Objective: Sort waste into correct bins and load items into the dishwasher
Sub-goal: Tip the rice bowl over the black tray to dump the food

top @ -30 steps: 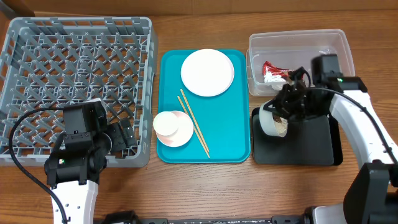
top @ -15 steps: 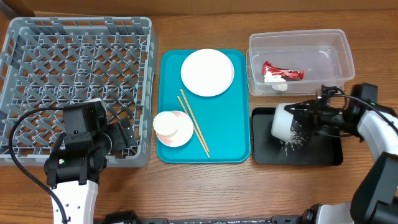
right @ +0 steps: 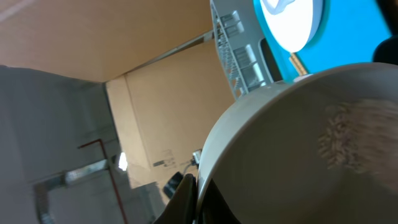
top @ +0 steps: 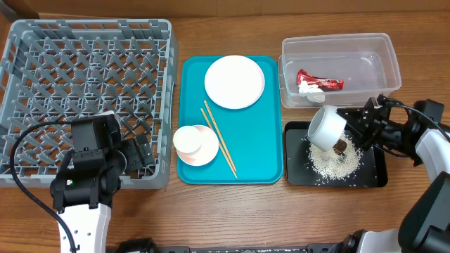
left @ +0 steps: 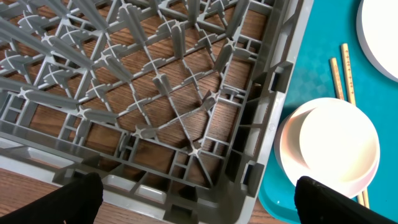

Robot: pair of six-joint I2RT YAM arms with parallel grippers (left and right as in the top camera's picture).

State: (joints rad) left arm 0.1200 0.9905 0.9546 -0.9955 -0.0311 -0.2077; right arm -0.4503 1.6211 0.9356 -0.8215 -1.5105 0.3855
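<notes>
two arms: the right one works at the table's right end, and the left one hangs over the near right corner of the dish rack (top: 91,27).
right gripper (top: 349,126): pressed together on the rim of the white bowl (top: 326,127), pinching it.
left gripper (left: 199,202): fingers spread wide with nothing between them.
bowl's place: tipped on its side above the black tray (top: 376,174), with its mouth turned down toward the tray's middle.
waste: loose rice (top: 333,162) lies heaped on the black tray, with the brown lump (top: 342,146) just under the bowl's lip. the wrapper (top: 320,81) lies in the clear tub (top: 383,48).
inside the bowl: the right wrist view shows a blurred pale patch, perhaps clinging grains; cannot tell.
key relation: the dish rack lies at the table's far left end from the held bowl, past the teal tray (top: 264,165). the left arm is nearer the rack, but the right arm has the bowl.
judgement: the emptying looks about done. the bowl next needs a long carry leftward across the teal tray, or a handover.
</notes>
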